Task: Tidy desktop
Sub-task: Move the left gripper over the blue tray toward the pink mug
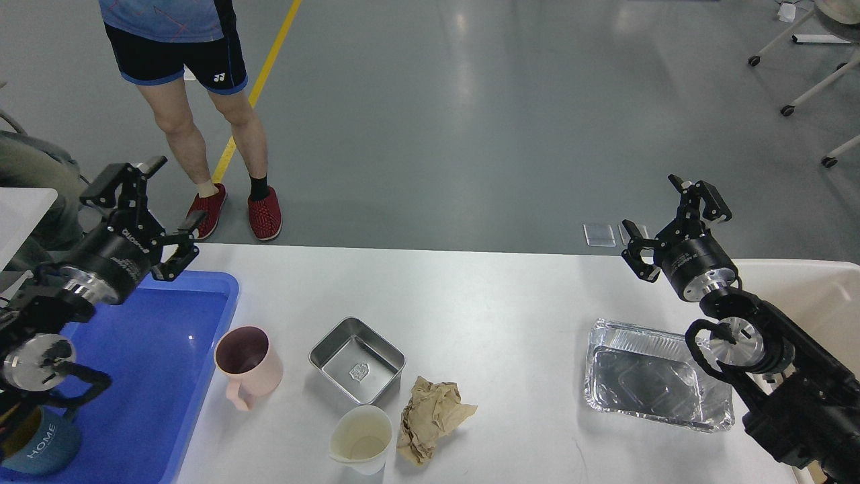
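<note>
Tidying step: judging by the layout, the next job is clearing the loose items off the bench (470, 302) into the blue tray (168, 376) at its left end.
Left pincer (144, 195): released, fingers spread, holding nothing, raised over the tray's far edge.
Right pincer (675, 222): released too, empty, hovering above the bench's far right.
Nearest pick: the pink mug (250, 366), upright just beside the tray; a grasp on its rim or wall, lifted straight up, should suit.
Care: a teal mug (40, 444) already sits in the tray's near corner, so a set-down needs bare blue floor.
Around: steel square dish (357, 360) in the middle, white cup (361, 438) and crumpled brown paper (430, 417) nearer, touching or nearly so.
Right side: foil tray (655, 384), partly under the right arm.
In the way: a person's legs (215, 134) stand just beyond the far left corner.
</note>
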